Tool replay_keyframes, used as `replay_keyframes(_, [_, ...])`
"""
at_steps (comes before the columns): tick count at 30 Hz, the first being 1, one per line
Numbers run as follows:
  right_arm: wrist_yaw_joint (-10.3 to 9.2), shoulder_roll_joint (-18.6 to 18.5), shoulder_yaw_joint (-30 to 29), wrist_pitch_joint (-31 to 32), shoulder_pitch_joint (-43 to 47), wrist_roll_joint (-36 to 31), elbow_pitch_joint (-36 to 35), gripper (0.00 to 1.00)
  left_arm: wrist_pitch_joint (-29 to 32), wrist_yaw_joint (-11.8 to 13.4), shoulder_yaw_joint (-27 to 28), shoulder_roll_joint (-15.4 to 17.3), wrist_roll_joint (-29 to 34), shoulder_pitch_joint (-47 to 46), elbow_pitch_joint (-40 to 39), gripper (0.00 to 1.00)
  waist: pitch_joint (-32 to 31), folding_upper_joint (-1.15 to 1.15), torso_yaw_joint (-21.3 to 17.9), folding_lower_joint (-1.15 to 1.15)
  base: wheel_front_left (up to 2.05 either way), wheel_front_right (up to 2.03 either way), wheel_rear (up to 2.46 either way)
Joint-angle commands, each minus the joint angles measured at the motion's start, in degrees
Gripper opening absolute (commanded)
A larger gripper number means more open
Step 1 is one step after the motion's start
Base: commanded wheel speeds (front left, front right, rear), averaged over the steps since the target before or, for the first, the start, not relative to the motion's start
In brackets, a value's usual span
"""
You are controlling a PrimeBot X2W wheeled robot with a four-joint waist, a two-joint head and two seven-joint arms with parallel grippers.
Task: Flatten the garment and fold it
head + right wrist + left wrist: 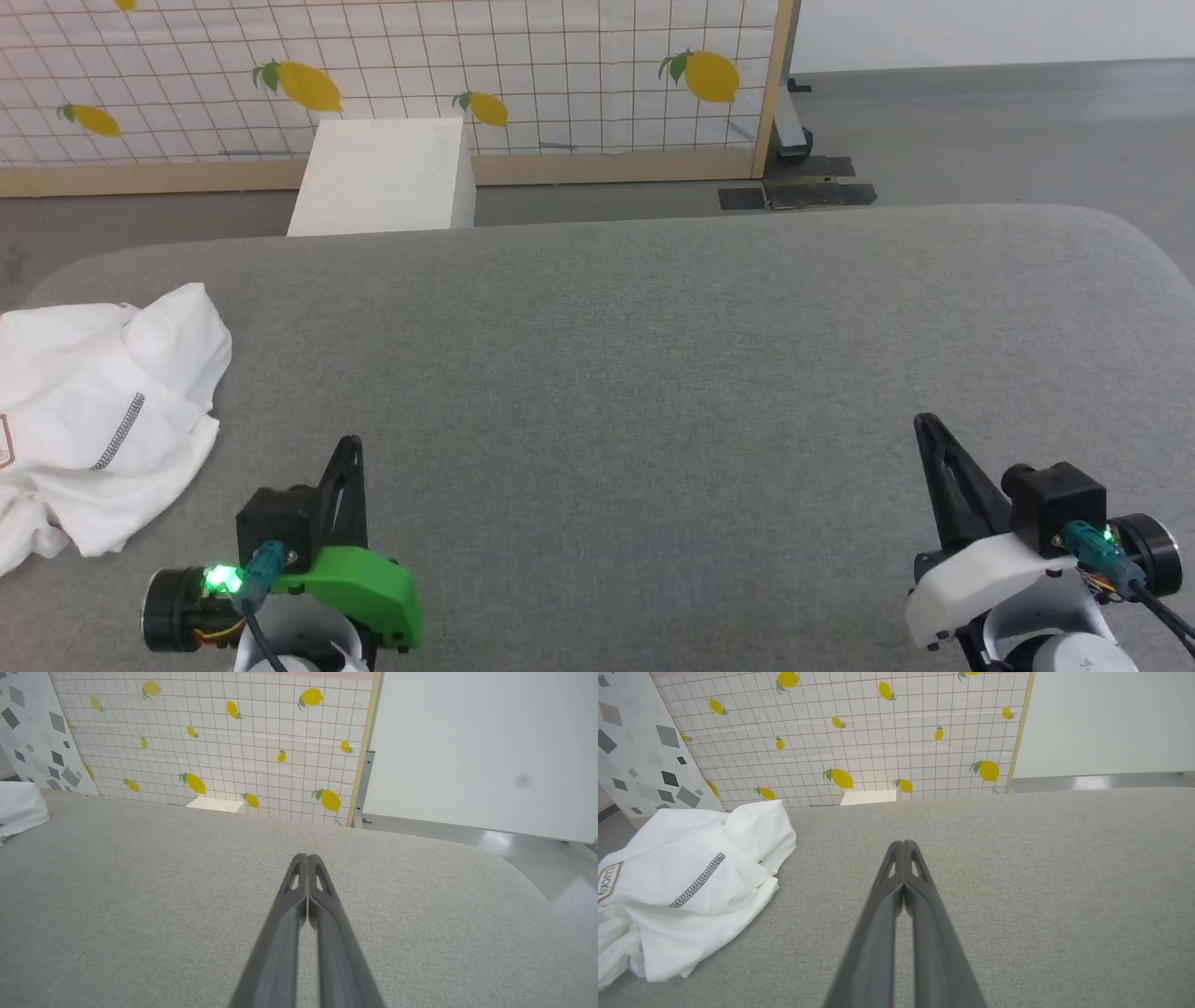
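Left of the closed, empty left gripper [350, 446] lies a crumpled white cotton T-shirt [89, 411]; right gripper [926, 425] also closed, empty.

You've got a white garment [103, 401] at the left edge of the plain grey worktop [653, 373], carrying a grey zigzag stitch line [119, 431] and a brownish square logo [606, 881]. Your left gripper [350, 448] wears a bright green shell and your right gripper [927, 425] a white one, both dark-fingered. Behind them, the screen [560, 75] is a white grid dotted with yellow, green-leaved lemons.

Probably a test lab, lemon-print backdrop panel [560, 84], plain grey floor [990, 131]
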Motion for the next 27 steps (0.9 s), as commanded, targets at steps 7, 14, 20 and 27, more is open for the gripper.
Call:
replay_keyframes(7, [-0.10,0.13,0.08,0.01,-0.94,-0.06,0.10,0.00,0.08,-0.05,0.20,-0.30,0.59,-1.01,0.18,0.00,0.00,0.00,0.00,0.00,0.00,0.00,0.00])
replay_keyframes(14, [-0.10,0.13,0.08,0.01,-0.94,-0.06,0.10,0.00,0.08,-0.05,0.20,-0.30,0.59,-1.01,0.18,0.00,0.00,0.00,0.00,0.00,0.00,0.00,0.00])
replay_keyframes(20, [0.00,-0.01,-0.07,-0.01,0.04,0.02,0.00,1.00,-0.01,0.01,-0.16,0.01,-0.02,0.08,-0.03,1.00,0.00,0.00,0.00,0.00,0.00,0.00,0.00])
replay_keyframes(27, [0.00,-0.01,-0.67,-0.55,0.24,0.51,-0.15,1.00,-0.55,0.13,-0.45,0.00,-0.06,0.32,-0.21,1.00,0.02,0.00,0.01,0.00,0.00,0.00,0.00])
